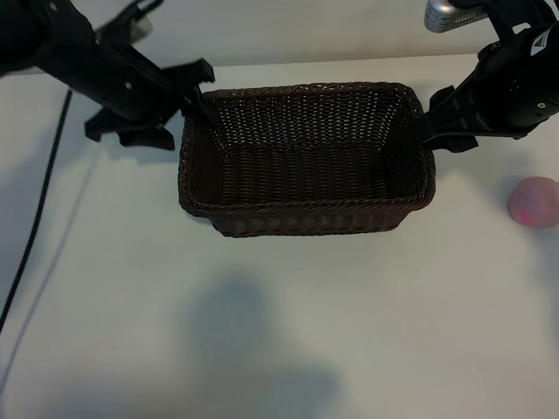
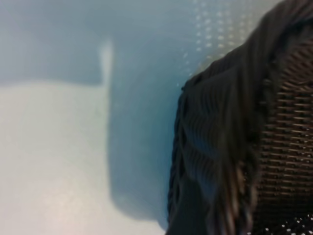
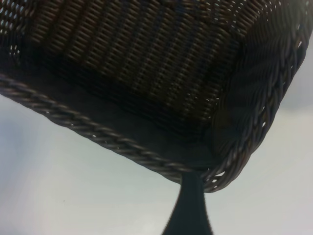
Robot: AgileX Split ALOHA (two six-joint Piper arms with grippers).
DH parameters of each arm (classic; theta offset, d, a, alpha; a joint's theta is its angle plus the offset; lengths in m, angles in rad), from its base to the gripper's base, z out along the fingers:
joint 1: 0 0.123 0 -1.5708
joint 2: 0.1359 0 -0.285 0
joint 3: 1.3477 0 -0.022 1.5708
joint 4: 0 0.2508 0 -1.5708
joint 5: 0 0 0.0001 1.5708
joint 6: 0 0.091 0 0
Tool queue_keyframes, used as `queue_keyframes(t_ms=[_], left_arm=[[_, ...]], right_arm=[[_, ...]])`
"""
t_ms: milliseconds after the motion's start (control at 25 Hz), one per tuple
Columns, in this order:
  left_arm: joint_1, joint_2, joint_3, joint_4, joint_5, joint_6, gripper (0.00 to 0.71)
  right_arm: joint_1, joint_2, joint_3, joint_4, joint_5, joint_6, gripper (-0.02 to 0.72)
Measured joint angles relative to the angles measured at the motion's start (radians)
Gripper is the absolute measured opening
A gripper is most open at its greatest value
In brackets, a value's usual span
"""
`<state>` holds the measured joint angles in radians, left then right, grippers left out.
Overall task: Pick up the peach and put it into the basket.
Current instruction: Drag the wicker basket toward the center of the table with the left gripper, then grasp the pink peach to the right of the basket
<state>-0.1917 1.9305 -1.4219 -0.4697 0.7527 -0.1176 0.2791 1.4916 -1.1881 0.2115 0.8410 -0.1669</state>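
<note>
Both hands — left (image 1: 194,98), right (image 1: 426,122) — spread at the basket (image 1: 306,209) ends, holding its rim.

You are looking down on a white table (image 1: 288,332) with a smooth, matte top. The dark brown woven wicker basket (image 1: 306,223) sits directly on it, toward the far middle, its long sides running across your view and its braided rim facing up. The pale pink peach (image 1: 534,202) lies on the table too, near the right edge, well apart from the basket and outside it. A thin black cable (image 1: 35,229) trails over the left part of the tabletop, running from the far side toward the near left corner. Soft shadows fall on the near part of the surface.
</note>
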Motion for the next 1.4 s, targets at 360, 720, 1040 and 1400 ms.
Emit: queue_keyframes(t_ms=[360,720,1040,1400], left_arm=[[0.000,-0.046,-0.223,0.227,0.242,-0.021,0.609],[0.062,-0.054,-0.378,0.356,0.419,0.083,0.599],[0.215,-0.140,-0.378,0.363,0.420,0.169,0.597],[0.367,-0.317,-0.375,0.168,0.420,0.286,0.597]], right_arm=[[0.000,0.000,0.000,0.000,0.000,0.000,0.587],[0.000,0.000,0.000,0.000,0.008,0.000,0.587],[0.000,0.000,0.000,0.000,0.011,0.000,0.587],[0.000,0.000,0.000,0.000,0.014,0.000,0.587]])
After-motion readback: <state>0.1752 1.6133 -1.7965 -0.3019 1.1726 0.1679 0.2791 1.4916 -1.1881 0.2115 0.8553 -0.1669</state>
